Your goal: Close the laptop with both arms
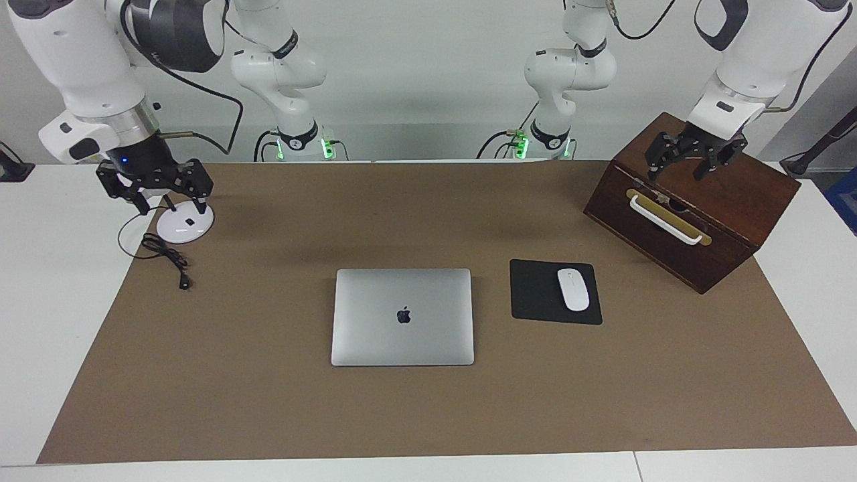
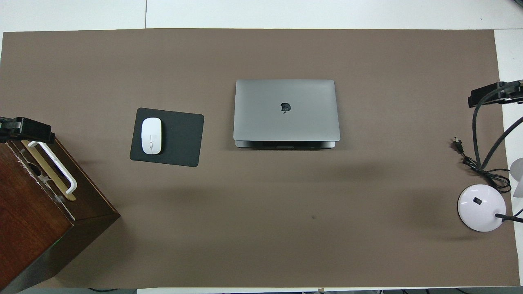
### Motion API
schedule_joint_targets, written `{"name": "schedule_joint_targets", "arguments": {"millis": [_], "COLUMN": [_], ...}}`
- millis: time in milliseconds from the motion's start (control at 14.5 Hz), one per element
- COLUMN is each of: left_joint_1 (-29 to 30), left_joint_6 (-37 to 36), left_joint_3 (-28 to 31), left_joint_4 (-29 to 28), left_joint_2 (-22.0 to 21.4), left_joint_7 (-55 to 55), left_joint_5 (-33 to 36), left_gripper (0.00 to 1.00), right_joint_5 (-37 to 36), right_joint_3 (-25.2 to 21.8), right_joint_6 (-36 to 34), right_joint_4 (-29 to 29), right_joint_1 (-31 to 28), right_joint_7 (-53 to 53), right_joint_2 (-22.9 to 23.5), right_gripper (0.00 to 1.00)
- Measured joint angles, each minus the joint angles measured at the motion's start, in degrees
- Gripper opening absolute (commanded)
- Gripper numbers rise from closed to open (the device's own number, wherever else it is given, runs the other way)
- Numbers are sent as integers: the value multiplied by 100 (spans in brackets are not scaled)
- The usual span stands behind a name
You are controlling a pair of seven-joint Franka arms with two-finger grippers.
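Brown mat [image 1: 268, 402] covers most of the table [image 1: 40, 281]; wood box [image 1: 696, 221] w/ white handle sits at the left arm's end, lamp base [image 1: 185, 224] + cord at the right arm's end. Laptop [image 1: 402, 316] lies mid-mat, lid shut flat, logo up, w/ black pad [image 1: 535, 294] & white mouse [image 1: 573, 289] just beside it toward the left arm's end. Left gripper [image 1: 689, 164] hangs over the box, fingers spread, empty; right gripper [image 1: 157, 194] hangs beside the lamp base, fingers spread, empty; both well apart from the laptop.

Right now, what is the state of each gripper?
Left gripper: open, holding nothing, over the wooden box.
Right gripper: open, holding nothing, beside the white lamp base.
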Motion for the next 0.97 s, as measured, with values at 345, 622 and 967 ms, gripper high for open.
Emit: {"name": "schedule_joint_targets", "arguments": {"millis": [345,622,967], "left_joint_1": [0,8,44], "left_joint_6": [0,2,2], "left_joint_3": [-16,-2,4], "left_joint_4": [0,1,1], "left_joint_2": [0,0,0], "left_joint_7": [0,0,0], "left_joint_5": [-63,-120,-242], "left_gripper": [100,100,100], "right_joint_5": [0,0,0], "right_joint_3": [2,2,2], "right_joint_6": [0,0,0], "right_joint_4": [0,0,0], "right_joint_1": [2,2,2], "right_joint_7": [0,0,0], "right_joint_2": [0,0,0], "right_gripper": [100,100,100]}}
